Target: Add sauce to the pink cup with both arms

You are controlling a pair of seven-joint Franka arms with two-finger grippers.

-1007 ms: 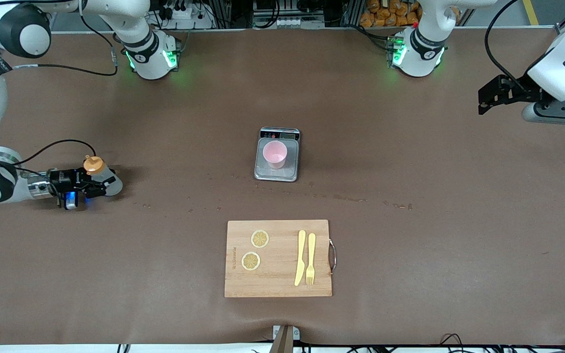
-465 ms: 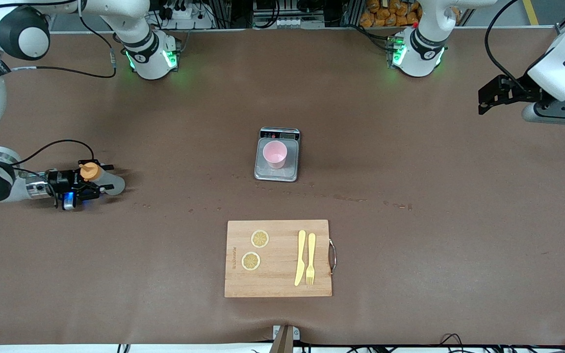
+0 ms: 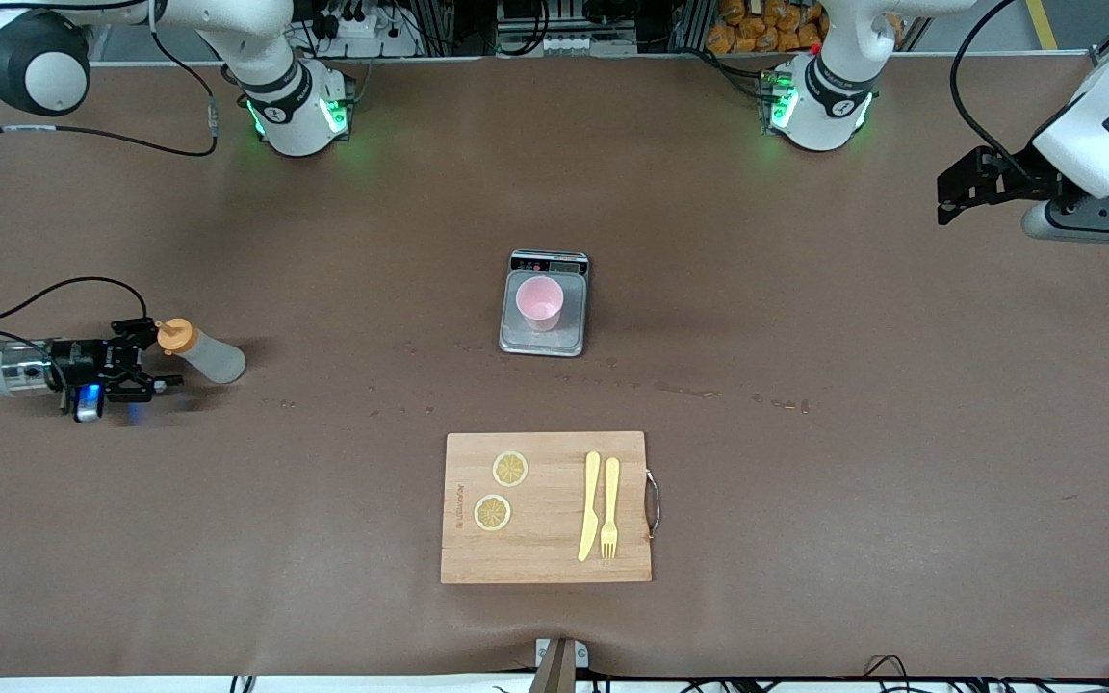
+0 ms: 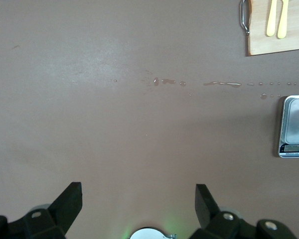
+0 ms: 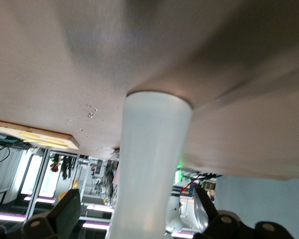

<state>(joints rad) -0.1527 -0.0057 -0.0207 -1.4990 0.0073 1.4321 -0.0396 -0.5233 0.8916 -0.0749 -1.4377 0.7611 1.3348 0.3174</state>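
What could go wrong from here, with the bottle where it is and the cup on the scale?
1. The right gripper is open right beside the sauce, which looks unheld; a nudge to the orange cap could tip it.
2. The pink cup stands unheld on the small scale; a bump while pouring might knock it off.
3. Droplets already lie on the table between scale and cutting board; more could spill. The left gripper waits, open, over bare table.

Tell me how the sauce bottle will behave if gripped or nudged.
The sauce bottle stands tall and narrow on the table, so a nudge near its orange cap would probably tip it. Its translucent walls suggest soft plastic that yields when squeezed. Its round body might then roll.
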